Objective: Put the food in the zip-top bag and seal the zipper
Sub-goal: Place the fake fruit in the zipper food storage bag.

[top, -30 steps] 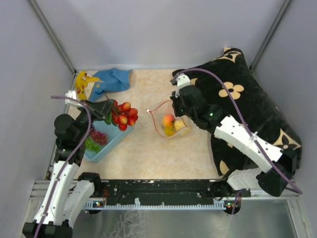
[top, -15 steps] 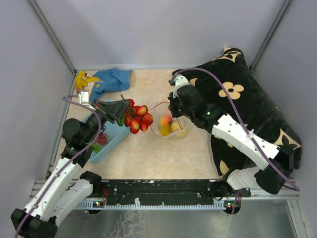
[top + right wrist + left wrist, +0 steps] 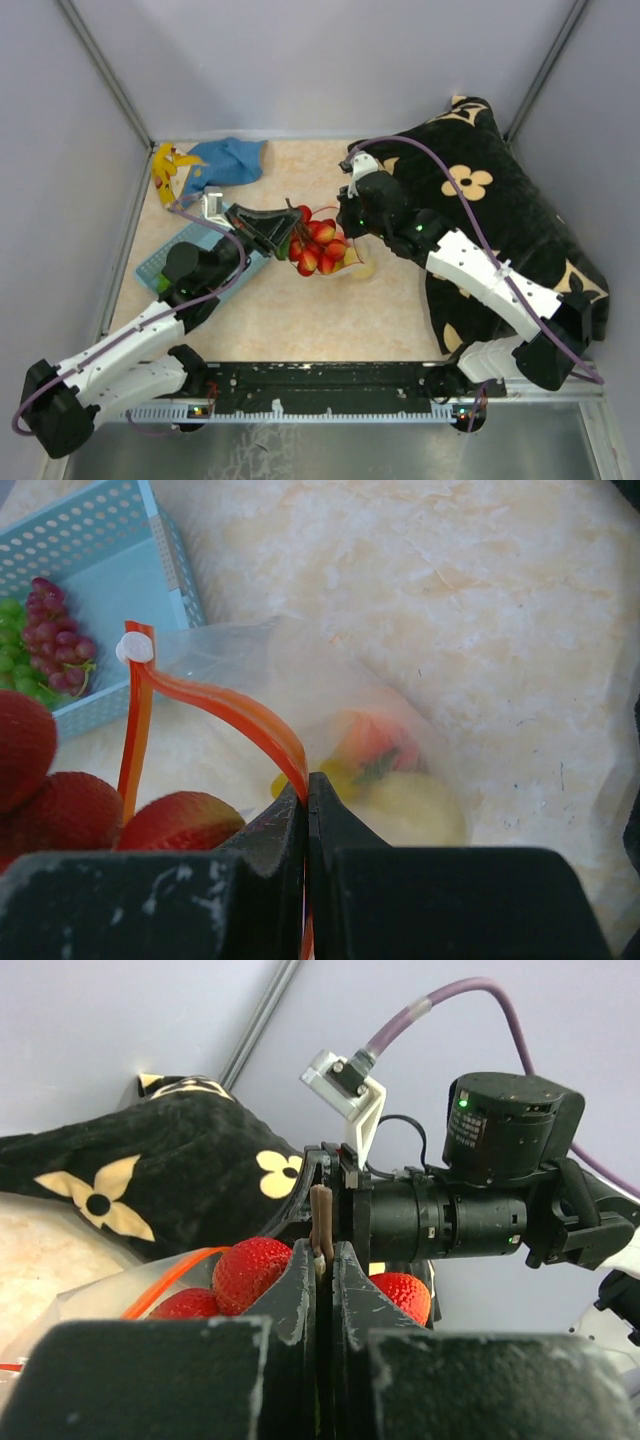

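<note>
Left arm stretches rightward, left fingers clamped on the strawberries' stem, bunch trailing right over the zip-top bag; right fingers pinch its zipper.

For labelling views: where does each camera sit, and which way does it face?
Top external: above, behind the robot, looking down at the table; both arms show.
Left wrist: faces the right arm; the left gripper, shut, holds the strawberries' stem.
Right wrist: looks down at the bag; the right gripper pinches the zipper.
Shared: the strawberries.

The beige table carries a basket, cloth, banana, cushion and zip-top bag.
</note>
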Controlling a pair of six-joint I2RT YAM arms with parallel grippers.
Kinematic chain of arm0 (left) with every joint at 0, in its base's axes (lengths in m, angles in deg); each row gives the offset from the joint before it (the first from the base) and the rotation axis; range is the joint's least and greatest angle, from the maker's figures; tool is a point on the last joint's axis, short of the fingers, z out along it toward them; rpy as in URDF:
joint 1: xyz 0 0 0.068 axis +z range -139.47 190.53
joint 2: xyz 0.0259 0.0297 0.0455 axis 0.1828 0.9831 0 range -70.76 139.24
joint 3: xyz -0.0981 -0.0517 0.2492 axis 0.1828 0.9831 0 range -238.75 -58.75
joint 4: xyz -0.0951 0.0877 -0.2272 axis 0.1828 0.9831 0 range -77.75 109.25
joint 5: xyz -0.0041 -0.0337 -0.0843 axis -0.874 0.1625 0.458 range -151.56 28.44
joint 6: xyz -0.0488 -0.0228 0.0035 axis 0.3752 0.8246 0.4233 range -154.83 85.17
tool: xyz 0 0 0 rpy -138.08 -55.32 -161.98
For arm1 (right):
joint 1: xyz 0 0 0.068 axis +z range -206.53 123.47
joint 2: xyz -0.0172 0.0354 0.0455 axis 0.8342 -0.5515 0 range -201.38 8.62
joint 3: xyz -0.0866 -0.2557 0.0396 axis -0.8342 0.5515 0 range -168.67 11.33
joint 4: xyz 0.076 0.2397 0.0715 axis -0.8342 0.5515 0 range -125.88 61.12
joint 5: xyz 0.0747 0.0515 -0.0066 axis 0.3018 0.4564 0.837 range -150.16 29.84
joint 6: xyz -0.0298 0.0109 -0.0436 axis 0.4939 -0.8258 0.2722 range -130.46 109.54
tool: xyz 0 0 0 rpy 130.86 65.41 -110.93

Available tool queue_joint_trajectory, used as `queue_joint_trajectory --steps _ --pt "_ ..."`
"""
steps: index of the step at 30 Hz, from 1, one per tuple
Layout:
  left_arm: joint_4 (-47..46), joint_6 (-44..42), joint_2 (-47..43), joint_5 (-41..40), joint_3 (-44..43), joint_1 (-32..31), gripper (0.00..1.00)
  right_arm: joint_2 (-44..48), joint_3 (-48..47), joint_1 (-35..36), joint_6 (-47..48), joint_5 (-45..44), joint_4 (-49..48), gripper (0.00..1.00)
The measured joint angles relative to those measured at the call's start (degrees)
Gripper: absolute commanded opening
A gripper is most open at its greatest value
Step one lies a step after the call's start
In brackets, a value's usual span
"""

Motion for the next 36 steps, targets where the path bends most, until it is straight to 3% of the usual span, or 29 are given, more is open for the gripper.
queue_joint_trajectory --steps 9,29,36 --pt "-5.9 0.0 3.5 -8.8 4.3 -4.3 0.0 0.0 0.0 0.0 -0.6 1.0 0.0 0.0" --pt "-6.3 -1.5 8.4 -26.0 5.4 -8.5 0.0 0.0 0.0 0.0 -1.3 3.7 -0.1 0.0" --pt "-7.3 -7.1 11.1 -30.1 4.5 -12.8 0.0 0.0 0.0 0.0 -1.7 4.0 -0.1 0.0"
